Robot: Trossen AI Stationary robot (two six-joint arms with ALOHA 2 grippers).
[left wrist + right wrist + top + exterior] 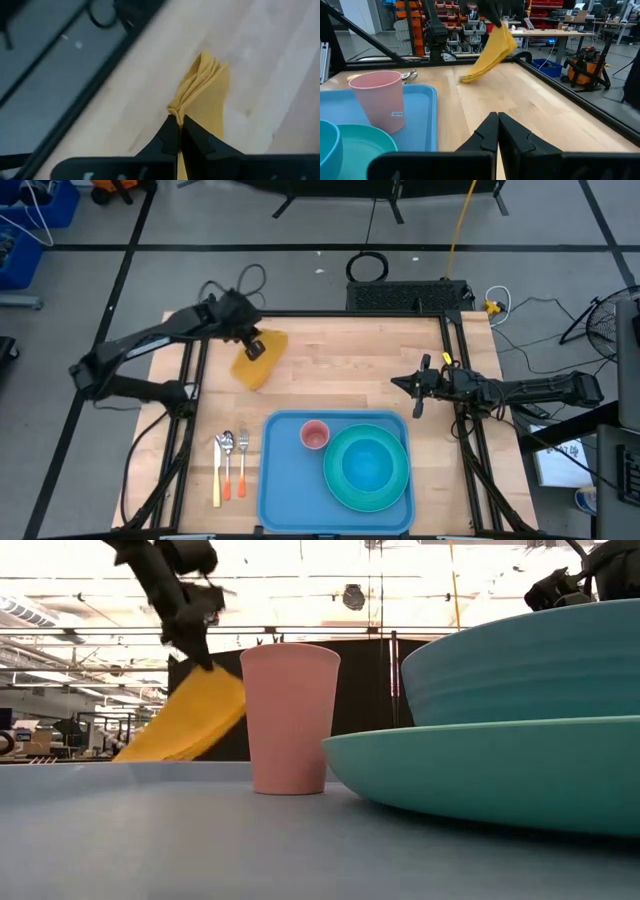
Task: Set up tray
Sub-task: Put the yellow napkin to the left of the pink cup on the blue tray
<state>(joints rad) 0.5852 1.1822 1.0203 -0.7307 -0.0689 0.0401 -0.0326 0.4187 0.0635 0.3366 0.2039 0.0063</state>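
Observation:
The blue tray (285, 485) lies at the table's near edge. On it stand a pink cup (315, 435) (290, 720) and a turquoise plate (500, 770) with a bowl (367, 468) in it. A yellow napkin (258, 365) (490, 52) is at the far left of the table, under my left gripper (252, 346), which is shut on it. My right gripper (415, 388) (498, 125) is shut and empty, hovering over bare wood beyond the tray's far right corner. My left gripper pinches the yellow napkin between its two fingers at a bunched upper end (176, 111), where several folds gather. The fingers come from above, slanting down. The napkin hangs slack and tilted below them, and its lower end (467, 78) reaches the tabletop.
A fork, a spoon and a yellow-handled knife (230, 465) lie on the wood left of the tray. Black frame rails (190, 410) run along the table's left and right sides. Bare wood shows between the napkin and the tray.

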